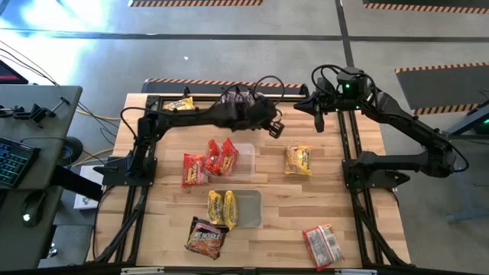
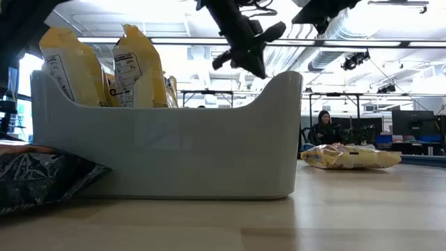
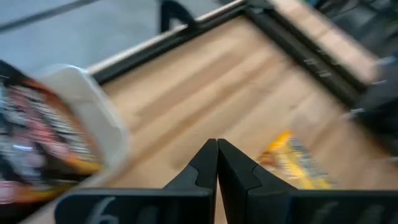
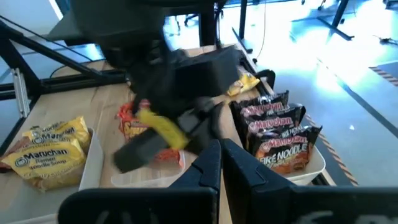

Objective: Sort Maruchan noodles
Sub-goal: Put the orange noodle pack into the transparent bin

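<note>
Left gripper (image 1: 273, 128): hanging above the far middle of the table, just past the middle tub, fingers (image 3: 205, 168) pressed together, gripping nothing.
Right gripper (image 1: 318, 122): waiting over the far right frame rail, fingers meeting, empty.
Middle tub (image 1: 246, 150): holding red packets (image 1: 219, 157); another red packet (image 1: 192, 169) lying against its left edge.
Near tub (image 1: 250, 208): holding yellow packets (image 1: 222, 209) standing upright.
Loose packets: yellow one (image 1: 298, 160) lying on open boards right of the tubs; red one (image 1: 322, 245) near the front right edge; dark one (image 1: 205, 237) at the front edge.
</note>
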Motion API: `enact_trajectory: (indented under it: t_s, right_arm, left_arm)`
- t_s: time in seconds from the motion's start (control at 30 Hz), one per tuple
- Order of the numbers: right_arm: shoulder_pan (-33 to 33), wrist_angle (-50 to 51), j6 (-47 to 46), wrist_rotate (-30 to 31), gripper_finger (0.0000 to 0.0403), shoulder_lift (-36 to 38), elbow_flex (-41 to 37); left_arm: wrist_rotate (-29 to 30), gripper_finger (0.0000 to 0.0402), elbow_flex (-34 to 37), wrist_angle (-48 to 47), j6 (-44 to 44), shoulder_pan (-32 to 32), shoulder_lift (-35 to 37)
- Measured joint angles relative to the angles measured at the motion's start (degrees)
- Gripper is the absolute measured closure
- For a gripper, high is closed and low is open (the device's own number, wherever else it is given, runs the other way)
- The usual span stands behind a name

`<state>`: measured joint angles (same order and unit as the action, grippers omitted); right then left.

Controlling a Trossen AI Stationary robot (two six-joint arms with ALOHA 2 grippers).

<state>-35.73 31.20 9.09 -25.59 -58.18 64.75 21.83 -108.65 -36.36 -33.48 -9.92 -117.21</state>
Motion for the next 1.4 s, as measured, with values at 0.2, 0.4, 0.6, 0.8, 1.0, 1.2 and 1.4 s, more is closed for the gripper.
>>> enact_trajectory:
  t_s: [0.2,0.4,0.6,0.8,1.0,1.2,1.4]
  right_arm:
    - [0.02,-1.98,0.45,-3.07,0.0403,-2.61,0.00]
    - [0.02,-8.06,3.05,-6.55,0.0403,-5.17,-1.34]
    - [-0.05,-29.96,-9.48,-9.62,0.0403,-3.18,-14.69]
    - [0.45,-39.89,-19.07,-3.28,0.0403,0.11,-22.11]
    - [0.61,-39.29,-19.60,1.61,0.0403,1.32,-22.34]
    - [0.61,-39.04,-21.50,4.45,0.0403,1.30,-22.34]
    - [0.62,-39.06,-22.12,5.63,0.0403,1.30,-22.34]
  left_arm:
    - [-2.36,0.0401,15.31,20.75,-3.09,1.86,5.39]
    - [-2.10,0.0401,30.93,34.73,-2.40,2.63,16.38]
    - [-3.02,0.0401,44.07,37.84,-4.31,3.38,28.38]
    - [-11.16,0.0401,52.20,28.56,-11.07,3.65,42.79]
    - [-8.43,0.0401,52.59,0.86,-21.71,7.72,55.62]
    - [-8.60,0.0401,52.64,-22.72,-36.50,12.04,62.70]
    - [-14.49,0.0401,60.55,-23.78,-47.43,16.48,68.25]
